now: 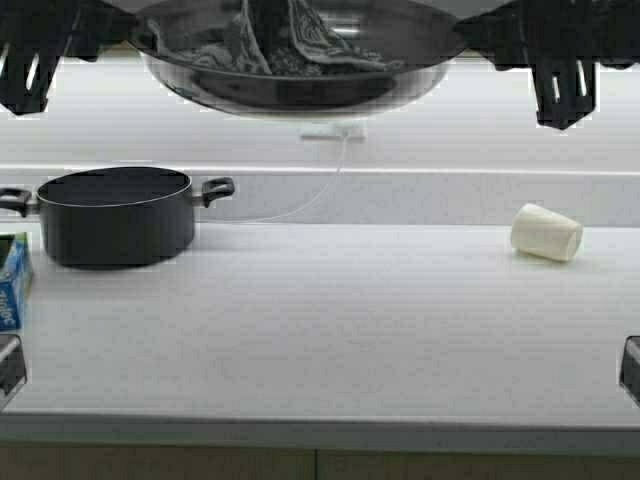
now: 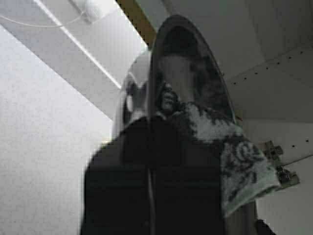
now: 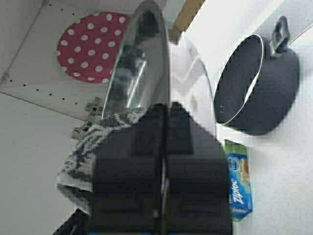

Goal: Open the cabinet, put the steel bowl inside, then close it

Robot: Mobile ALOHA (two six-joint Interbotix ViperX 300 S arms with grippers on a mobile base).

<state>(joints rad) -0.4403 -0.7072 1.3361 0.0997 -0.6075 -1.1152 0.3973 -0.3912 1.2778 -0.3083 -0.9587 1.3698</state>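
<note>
The steel bowl (image 1: pixel 300 90) hangs high over the counter, held by both rims, with a patterned cloth (image 1: pixel 290 40) draped inside it. My left gripper (image 1: pixel 140 38) is shut on its left rim and my right gripper (image 1: pixel 465 38) is shut on its right rim. The left wrist view shows the left gripper (image 2: pixel 151 122) clamped on the bowl (image 2: pixel 181 58), with the cabinet's grey interior (image 2: pixel 274 83) and a hinge (image 2: pixel 276 164) behind. The right wrist view shows the right gripper (image 3: pixel 164 112) on the bowl (image 3: pixel 142 63) before the open cabinet (image 3: pixel 29 63). The doors are partly in view.
A red polka-dot plate (image 3: pixel 90 46) sits inside the cabinet. On the white counter (image 1: pixel 320 330) stand a black two-handled pot (image 1: pixel 115 215) at left, a tipped white paper cup (image 1: pixel 546 232) at right, and a blue Ziploc box (image 1: pixel 12 280) at the left edge.
</note>
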